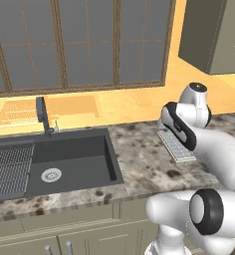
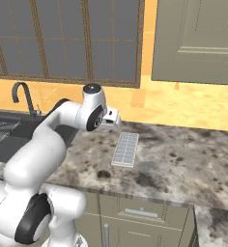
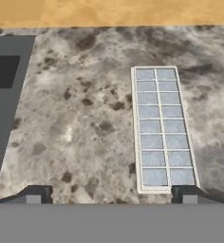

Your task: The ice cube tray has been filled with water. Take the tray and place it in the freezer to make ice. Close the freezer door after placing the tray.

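Observation:
The ice cube tray (image 3: 162, 128) lies flat on the speckled stone counter (image 3: 85, 118), right of the sink, and its small square cells hold pale bluish water (image 3: 149, 141). It also shows as a narrow whitish-grey strip in both base views (image 1: 176, 145) (image 2: 125, 148). My gripper (image 3: 111, 194) hovers open above the counter at the tray's near end, and the right fingertip (image 3: 185, 193) is just past the tray's near corner. Nothing is between the fingers. In the right base view the gripper (image 2: 113, 117) hangs above and left of the tray. The freezer and its door are out of view.
A dark sink (image 1: 69, 159) with a faucet (image 1: 42, 117) and a ribbed rack (image 1: 10, 169) sits left of the tray. A beige wall cabinet (image 2: 198, 43) hangs above the counter on the right. A window runs along the yellow back wall.

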